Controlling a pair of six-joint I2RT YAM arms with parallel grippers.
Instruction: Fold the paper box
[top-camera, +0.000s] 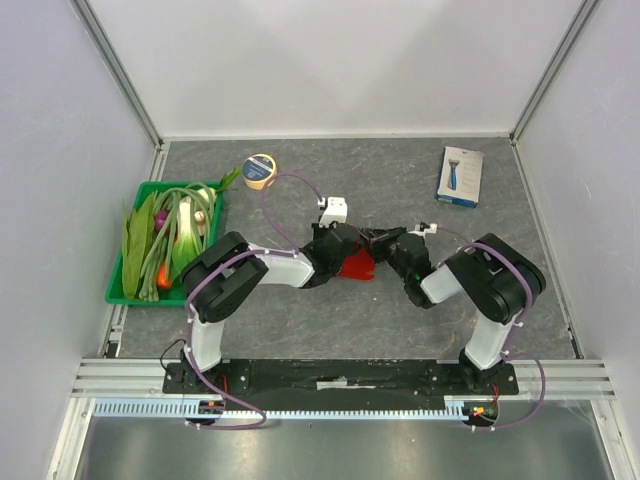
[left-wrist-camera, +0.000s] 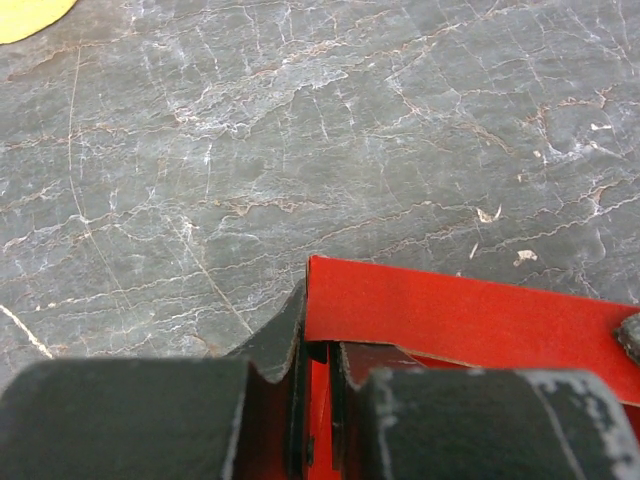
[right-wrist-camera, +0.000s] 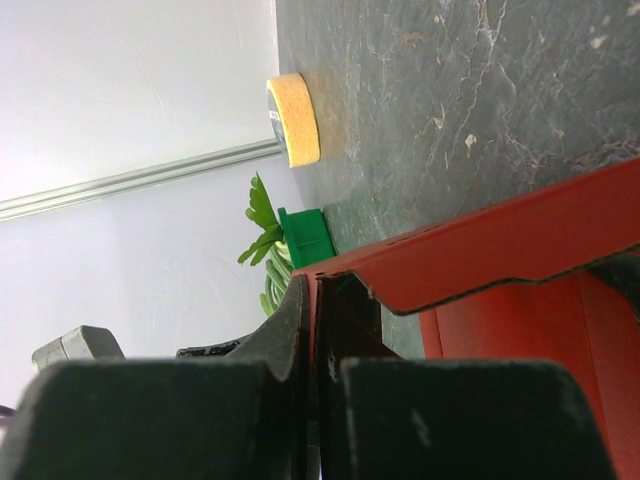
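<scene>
Both arms meet at the middle of the tabletop (top-camera: 340, 320), right over the red paper box (top-camera: 358, 267). The left gripper (left-wrist-camera: 318, 400) is pinched narrow, with a thin red panel standing between its fingers. The right gripper (right-wrist-camera: 318, 390) is clamped tight on another flap's edge, and a red panel angles up off the grey surface.

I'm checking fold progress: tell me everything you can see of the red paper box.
The paper box is glossy bright red thin card, partly folded, with panels bent at angles and one notched, wavy edge. It is held over the middle of the grey table, between the arms: the left gripper and the right gripper each have jaws shut on a panel edge.
</scene>
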